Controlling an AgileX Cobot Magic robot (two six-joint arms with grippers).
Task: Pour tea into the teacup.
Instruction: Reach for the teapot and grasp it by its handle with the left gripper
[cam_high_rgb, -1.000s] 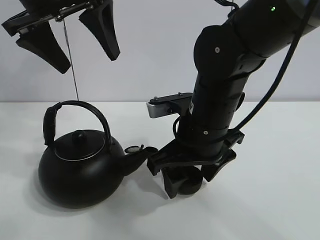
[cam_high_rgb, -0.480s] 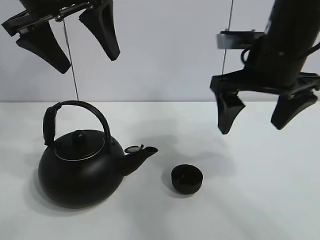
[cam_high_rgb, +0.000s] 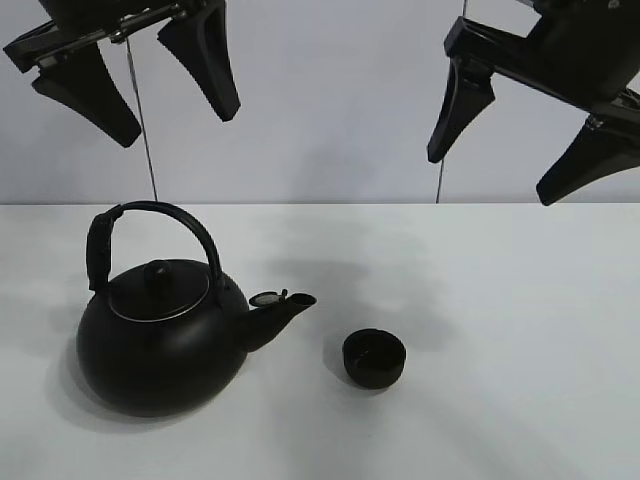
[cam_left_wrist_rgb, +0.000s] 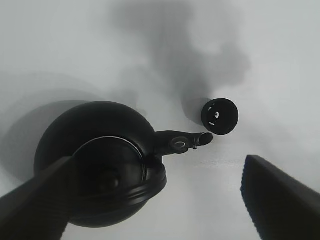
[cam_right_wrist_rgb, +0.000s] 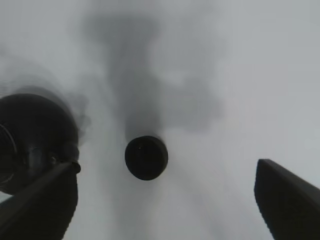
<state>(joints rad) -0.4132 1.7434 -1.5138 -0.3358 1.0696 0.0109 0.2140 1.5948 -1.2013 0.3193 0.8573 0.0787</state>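
Well, both arms hang high over the white tabletop (cam_high_rgb: 520, 300) with nothing in them. The left gripper (cam_high_rgb: 176, 122) is spread wide above the big round black kettle with an arched handle (cam_high_rgb: 160, 340), and the right gripper (cam_high_rgb: 492, 177) is splayed just as wide on the other side. The tiny round matte-black teacup (cam_high_rgb: 375, 358) stands upright on the table just past the tip of the kettle's spout (cam_high_rgb: 285, 305), near it but not touching. The high camera gives the handle's arch and the lid knob (cam_high_rgb: 157, 270) side-on. The left wrist camera looks straight down instead, into the cup's hollow with a couple of small bright glints, and onto the spout's little round flap (cam_left_wrist_rgb: 178, 145). The right wrist camera catches only an edge of the kettle, with the cup lying between its two dark fingers (cam_right_wrist_rgb: 285, 200).
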